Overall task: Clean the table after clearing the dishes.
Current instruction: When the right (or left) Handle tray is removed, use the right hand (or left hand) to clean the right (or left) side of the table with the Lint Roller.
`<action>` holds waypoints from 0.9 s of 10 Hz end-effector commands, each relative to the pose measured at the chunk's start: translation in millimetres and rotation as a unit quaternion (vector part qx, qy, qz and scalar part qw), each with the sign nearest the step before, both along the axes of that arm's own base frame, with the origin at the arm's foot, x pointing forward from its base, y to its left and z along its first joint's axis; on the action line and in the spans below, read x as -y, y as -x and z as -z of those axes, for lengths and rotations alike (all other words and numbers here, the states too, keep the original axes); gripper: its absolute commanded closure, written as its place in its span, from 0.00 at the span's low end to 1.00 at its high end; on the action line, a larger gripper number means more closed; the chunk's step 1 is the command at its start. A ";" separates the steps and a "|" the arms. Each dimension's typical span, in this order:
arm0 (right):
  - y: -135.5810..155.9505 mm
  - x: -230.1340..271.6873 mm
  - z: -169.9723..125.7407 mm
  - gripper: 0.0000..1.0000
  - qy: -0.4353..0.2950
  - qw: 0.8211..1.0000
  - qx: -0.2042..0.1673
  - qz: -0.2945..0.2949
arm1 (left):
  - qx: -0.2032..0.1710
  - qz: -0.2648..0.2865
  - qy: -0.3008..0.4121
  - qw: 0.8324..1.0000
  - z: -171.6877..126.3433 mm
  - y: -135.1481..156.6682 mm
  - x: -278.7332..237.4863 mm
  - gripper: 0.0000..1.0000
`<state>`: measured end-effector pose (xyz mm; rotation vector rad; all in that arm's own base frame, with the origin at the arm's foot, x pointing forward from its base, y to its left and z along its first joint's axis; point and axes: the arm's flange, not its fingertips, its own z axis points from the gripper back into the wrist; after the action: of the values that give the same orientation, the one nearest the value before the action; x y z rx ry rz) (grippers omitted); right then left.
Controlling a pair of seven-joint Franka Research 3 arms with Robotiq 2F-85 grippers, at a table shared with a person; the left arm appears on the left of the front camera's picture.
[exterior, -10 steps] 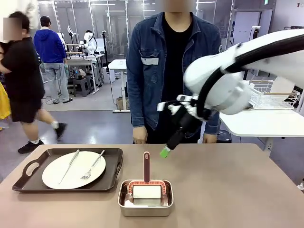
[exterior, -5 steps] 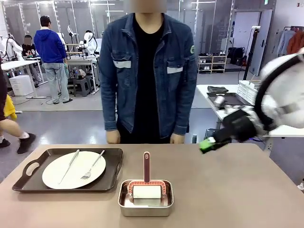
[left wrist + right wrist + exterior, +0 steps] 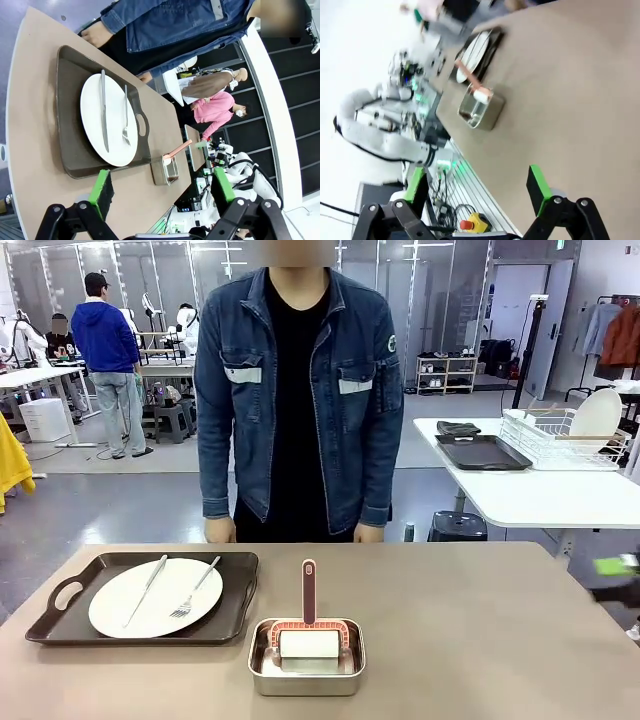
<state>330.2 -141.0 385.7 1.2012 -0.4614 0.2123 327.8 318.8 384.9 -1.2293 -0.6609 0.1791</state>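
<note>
We are logging both sets of jaws as released and grasping nothing. In the left wrist view the left jaws' green pads (image 3: 102, 187) are hanging wide apart above the worktop (image 3: 35, 125). In the right wrist view the right jaws' green pads (image 3: 537, 185) are spread just as wide over bare brown surface. From the front we are seeing one dark handled tray (image 3: 60, 625) sitting on the left part of the worktop. It is carrying a round white plate (image 3: 120, 612), with a knife (image 3: 147, 590) and a fork (image 3: 197, 588) lying side by side on it. Just beside the tray, at the near middle, a small steel pan (image 3: 305, 682) is holding a roller (image 3: 308, 642), whose red handle is pointing toward the far side. A person (image 3: 300, 390) in a denim jacket is standing at the far edge.
</note>
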 end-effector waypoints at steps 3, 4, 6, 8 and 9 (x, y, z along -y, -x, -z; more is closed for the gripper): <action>44.2 60.4 4.0 0.00 -0.057 0.989 -0.040 0.131 | 0.004 0.004 -0.005 1.000 -1.1 4.4 -1.3 0.00; 43.6 61.7 1.4 0.00 -0.049 0.987 -0.057 0.143 | 0.004 0.004 -0.005 1.000 -1.1 4.4 -1.3 0.00; 48.1 77.9 13.4 0.00 -0.044 0.990 -0.040 0.131 | 0.004 0.004 -0.005 1.000 -1.1 4.4 -1.3 0.00; 48.1 77.9 13.4 0.00 -0.044 0.990 -0.040 0.131 | 0.004 0.004 -0.005 1.000 -1.1 4.4 -1.3 0.00; 48.1 77.9 13.4 0.00 -0.044 0.990 -0.040 0.131 | 0.004 0.004 -0.005 1.000 -1.1 4.4 -1.3 0.00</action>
<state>285.4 -217.1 373.7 1.2148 -0.5464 -0.1006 327.6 318.9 384.9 -1.2291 -0.6613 0.1795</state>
